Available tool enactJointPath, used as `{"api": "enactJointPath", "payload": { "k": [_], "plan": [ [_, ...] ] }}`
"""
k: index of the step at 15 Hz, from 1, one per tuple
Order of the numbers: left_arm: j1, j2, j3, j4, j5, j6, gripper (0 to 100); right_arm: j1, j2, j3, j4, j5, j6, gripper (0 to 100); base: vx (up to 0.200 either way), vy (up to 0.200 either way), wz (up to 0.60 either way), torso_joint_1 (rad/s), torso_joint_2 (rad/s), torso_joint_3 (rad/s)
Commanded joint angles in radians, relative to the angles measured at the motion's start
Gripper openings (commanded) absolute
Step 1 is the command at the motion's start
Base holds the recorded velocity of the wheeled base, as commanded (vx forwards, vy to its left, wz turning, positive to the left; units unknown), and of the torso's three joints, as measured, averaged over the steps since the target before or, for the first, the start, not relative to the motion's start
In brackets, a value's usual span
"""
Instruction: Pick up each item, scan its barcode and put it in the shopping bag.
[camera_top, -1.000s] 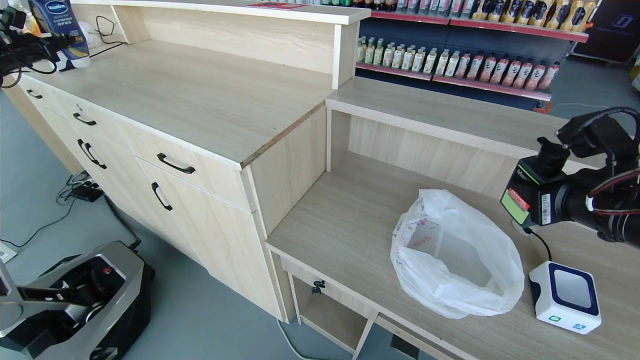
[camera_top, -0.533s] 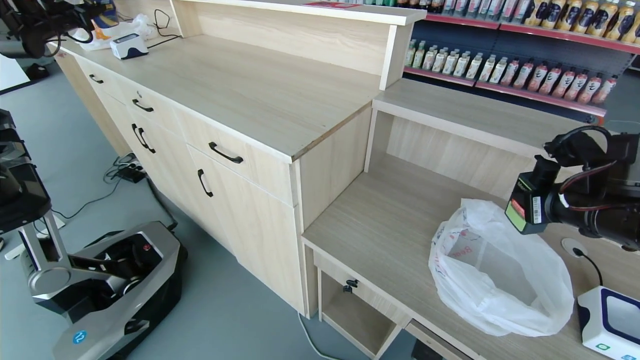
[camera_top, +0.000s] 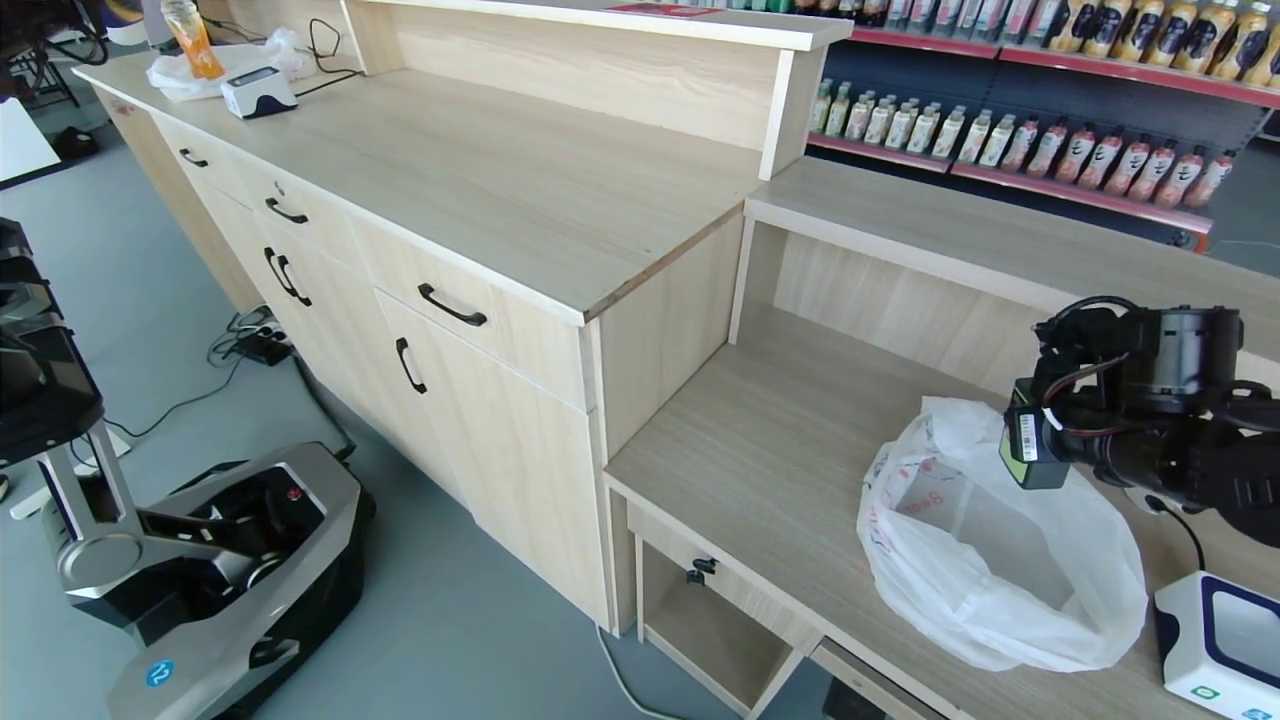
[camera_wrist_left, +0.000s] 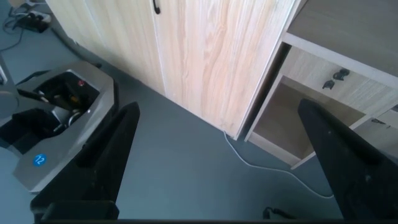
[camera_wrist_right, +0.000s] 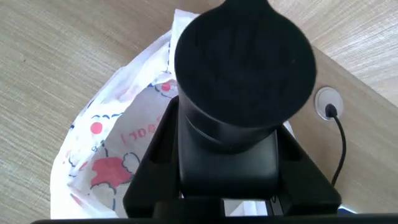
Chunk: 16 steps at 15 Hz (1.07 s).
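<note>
In the head view, the right gripper is gripping a black bottle with a green-and-red label, its fingers closed on the bottle's sides. It is holding the bottle just over the far rim of the open white plastic shopping bag, which is lying on the pale wooden lower counter. A white box scanner with a dark blue window frame is sitting beside the bag.

In the left wrist view, the left gripper is hanging over the grey floor with its fingers spread wide and gripping nothing.

In the right wrist view, the right gripper is clamping the bottle above the bag.
</note>
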Motion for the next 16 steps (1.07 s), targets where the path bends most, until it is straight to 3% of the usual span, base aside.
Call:
{"api": "enactJointPath", "payload": {
  "k": [1, 4, 13, 16],
  "plan": [
    [0.000, 0.000, 0.000, 0.000, 0.000, 0.000, 100, 0.012, 0.039, 0.004, 0.006, 0.010, 0.002, 0, 0.000, 0.000, 0.00, 0.000, 0.00, 0.000],
    [0.000, 0.000, 0.000, 0.000, 0.000, 0.000, 100, 0.013, 0.071, 0.012, -0.002, 0.143, 0.040, 0, 0.000, 0.000, 0.00, 0.000, 0.00, 0.000],
    [0.000, 0.000, 0.000, 0.000, 0.000, 0.000, 100, 0.013, 0.206, -0.016, -0.077, 0.301, 0.049, 0, 0.000, 0.000, 0.00, 0.000, 0.00, 0.000],
    [0.000, 0.000, 0.000, 0.000, 0.000, 0.000, 100, 0.013, 0.233, -0.019, -0.077, 0.304, 0.048, 0, 0.000, 0.000, 0.00, 0.000, 0.00, 0.000]
  ]
}}
